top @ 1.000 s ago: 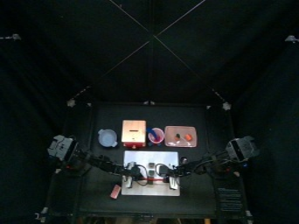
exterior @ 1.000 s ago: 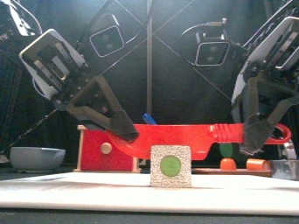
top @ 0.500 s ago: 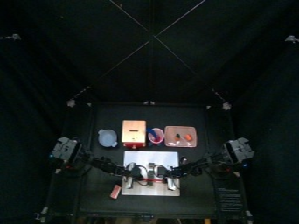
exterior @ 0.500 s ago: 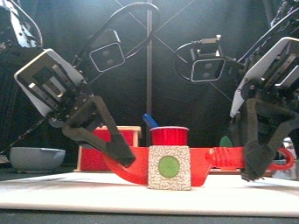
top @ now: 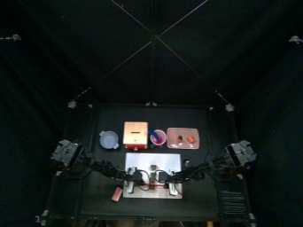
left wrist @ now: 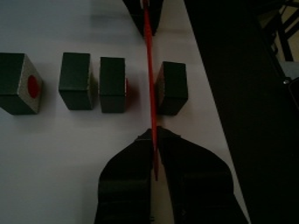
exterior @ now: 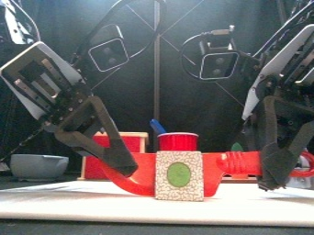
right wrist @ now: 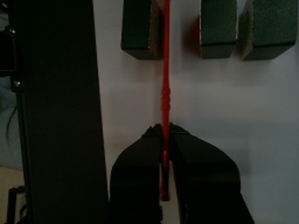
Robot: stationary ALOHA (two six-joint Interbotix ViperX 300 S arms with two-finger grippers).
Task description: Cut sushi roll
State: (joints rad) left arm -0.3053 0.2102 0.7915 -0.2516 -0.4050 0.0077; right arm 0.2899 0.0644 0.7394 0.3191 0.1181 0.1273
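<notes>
The sushi roll [left wrist: 114,83] lies on the white board [left wrist: 70,166] as several dark green blocks with red centres. A thin red knife [left wrist: 149,52] spans the board and sits in the gap between two blocks. My left gripper [left wrist: 153,138] is shut on one end of it, my right gripper [right wrist: 165,133] on the other end. In the right wrist view the red knife [right wrist: 165,79] runs between blocks of the sushi roll [right wrist: 138,26]. From the front, one end piece [exterior: 179,174] shows a green centre, with the red knife [exterior: 233,165] low behind it.
Behind the board [top: 154,176] stand a grey bowl [top: 110,138], an orange-and-red box [top: 136,135] and a pink tray [top: 182,137]. A pink-red tab [top: 117,194] lies by the board's left front corner. A red cup [exterior: 179,141] stands behind the roll.
Both arms have brought the red knife down from above the roll to near the board. It now sits between two pieces.
</notes>
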